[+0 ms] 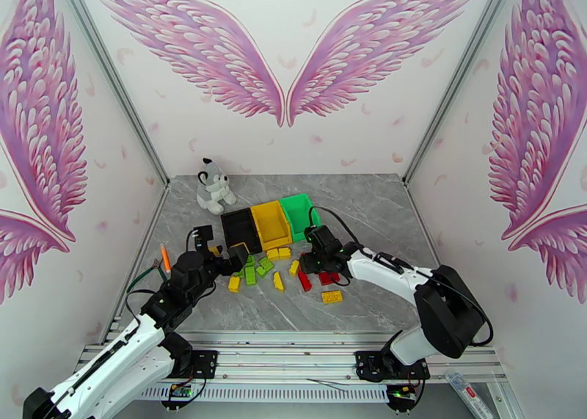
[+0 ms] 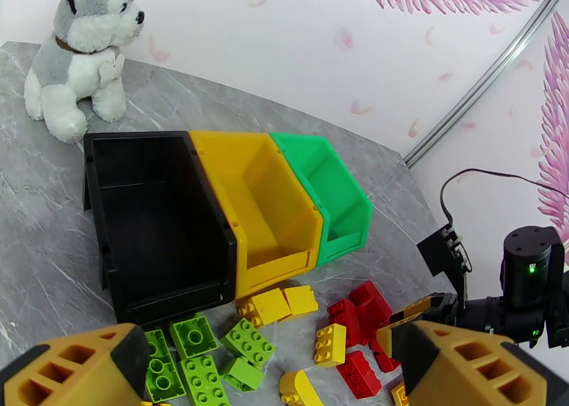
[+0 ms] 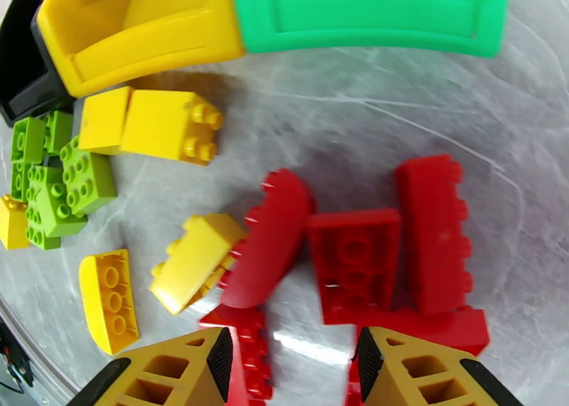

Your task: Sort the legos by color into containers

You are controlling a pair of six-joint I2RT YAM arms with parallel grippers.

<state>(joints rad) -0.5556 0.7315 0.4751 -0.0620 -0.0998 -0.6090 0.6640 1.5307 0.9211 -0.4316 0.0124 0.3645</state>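
Observation:
The black bin [image 1: 241, 228], yellow bin [image 1: 270, 222] and green bin [image 1: 299, 213] stand side by side mid-table, all looking empty. Legos lie loose in front of them: green ones [image 2: 203, 358] at left, yellow ones [image 2: 274, 304] in the middle, red ones [image 3: 353, 262] at right. My left gripper [image 2: 270, 379] hovers open above the green and yellow bricks, holding nothing. Over the red cluster my right gripper [image 3: 291, 372] is open, low to the table, with a red brick [image 3: 245, 350] lying between its fingers, beside the left one.
A grey-white plush dog [image 1: 213, 186] sits behind the black bin at the back left. An orange pen-like object [image 1: 165, 257] lies by the left wall. One yellow brick [image 1: 332, 296] lies apart, nearer the front. The right arm [image 2: 530, 279] reaches in from the right.

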